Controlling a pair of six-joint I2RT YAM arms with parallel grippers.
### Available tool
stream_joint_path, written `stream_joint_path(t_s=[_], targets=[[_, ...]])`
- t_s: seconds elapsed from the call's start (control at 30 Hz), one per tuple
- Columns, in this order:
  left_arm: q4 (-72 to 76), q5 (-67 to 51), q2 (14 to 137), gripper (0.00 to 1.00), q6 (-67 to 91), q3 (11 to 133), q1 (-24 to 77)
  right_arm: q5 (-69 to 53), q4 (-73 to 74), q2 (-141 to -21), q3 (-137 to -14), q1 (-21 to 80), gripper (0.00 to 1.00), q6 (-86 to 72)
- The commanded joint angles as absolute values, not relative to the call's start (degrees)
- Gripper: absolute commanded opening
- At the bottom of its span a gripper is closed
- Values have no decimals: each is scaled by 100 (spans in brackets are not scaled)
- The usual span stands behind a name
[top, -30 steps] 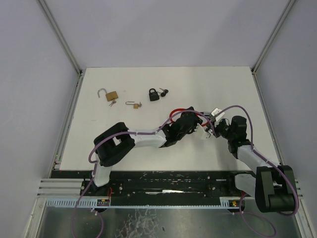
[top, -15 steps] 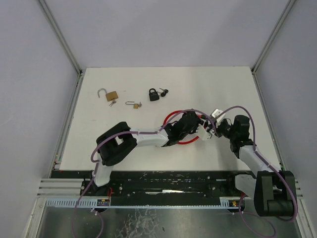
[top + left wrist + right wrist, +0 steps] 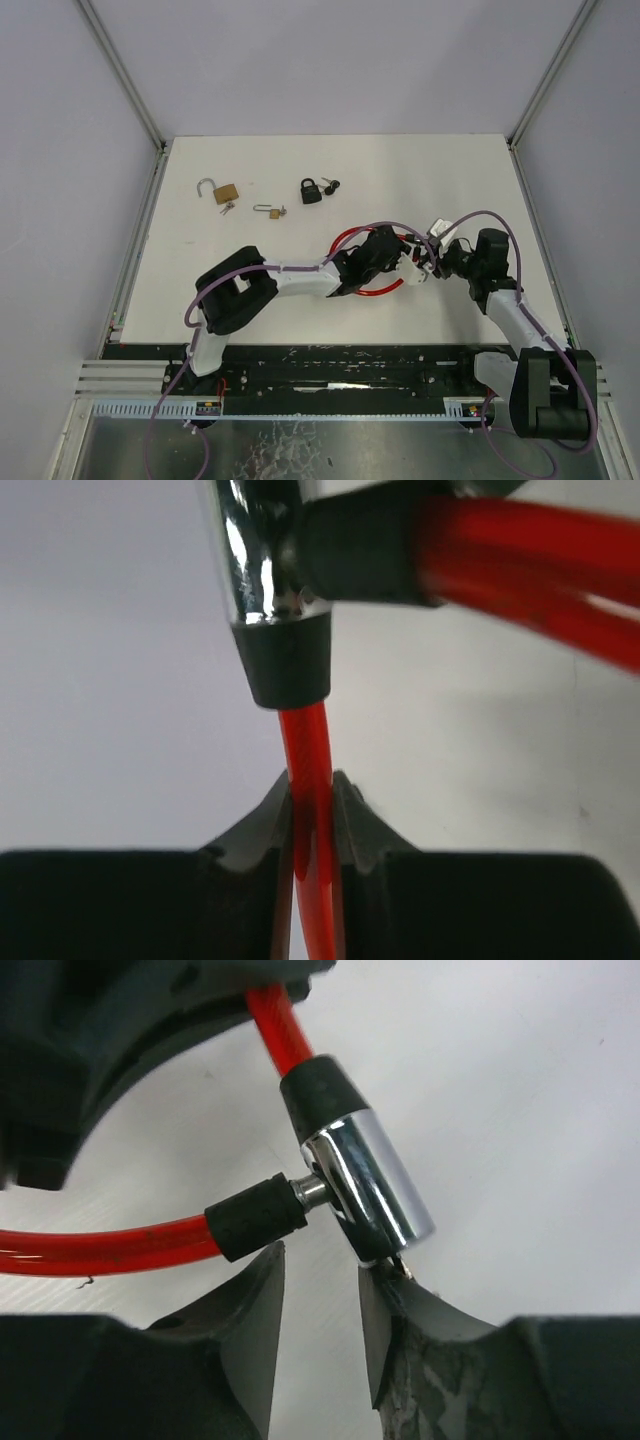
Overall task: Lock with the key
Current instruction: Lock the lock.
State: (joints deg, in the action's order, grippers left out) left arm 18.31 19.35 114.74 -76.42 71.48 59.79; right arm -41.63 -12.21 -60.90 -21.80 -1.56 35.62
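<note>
A red cable lock (image 3: 383, 289) lies mid-table, its chrome cylinder (image 3: 370, 1185) raised between the two arms. My left gripper (image 3: 311, 785) is shut on the red cable (image 3: 305, 750) just below the cylinder (image 3: 262, 550). The cable's black plug end (image 3: 255, 1218) sits in the cylinder's side. My right gripper (image 3: 321, 1260) is just under the cylinder, open, with nothing between its fingers. A small piece of metal, probably the key (image 3: 404, 1269), sticks out of the cylinder's lower end and touches the top of my right finger (image 3: 420, 1310). Seen from above, both grippers meet near the table's middle (image 3: 420, 265).
At the back left lie a brass padlock (image 3: 226, 192) with its shackle open, a smaller brass padlock (image 3: 268, 211), and a black padlock (image 3: 312, 190) with keys (image 3: 331, 185) beside it. The white table (image 3: 470, 170) is fenced by metal rails.
My right gripper's jaws have spread apart under the cylinder. Both arms have hardly moved. The left grip is unchanged.
</note>
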Motion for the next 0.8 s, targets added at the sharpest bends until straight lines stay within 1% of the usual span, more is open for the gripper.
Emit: stream_joint_path(t_s=[0.0,0.17,0.3,0.43,0.57,0.77], targets=[[1272,1889,11607,0,-7691,7071,5949,-5201,-1217,-5700,-2944,-264,46,3537],[1320,1888,11599,0,-7628,7088,5933,-5591,-371,-5597,-3249,-363,58,3961],[1410,1907,11568,0,-7481,7093,5893,-5574,-9,-5604,-3427,-446,61,4132],[1506,1902,11523,0,-7392,7077,5871,-5566,181,-5641,-3608,-594,63,3979],[1729,2034,11502,0,-7273,7072,5861,-5624,161,-5691,-3949,-783,65,3048],[2249,2346,11471,0,-6907,7104,5827,-5768,157,-5994,-4620,-1214,68,655]])
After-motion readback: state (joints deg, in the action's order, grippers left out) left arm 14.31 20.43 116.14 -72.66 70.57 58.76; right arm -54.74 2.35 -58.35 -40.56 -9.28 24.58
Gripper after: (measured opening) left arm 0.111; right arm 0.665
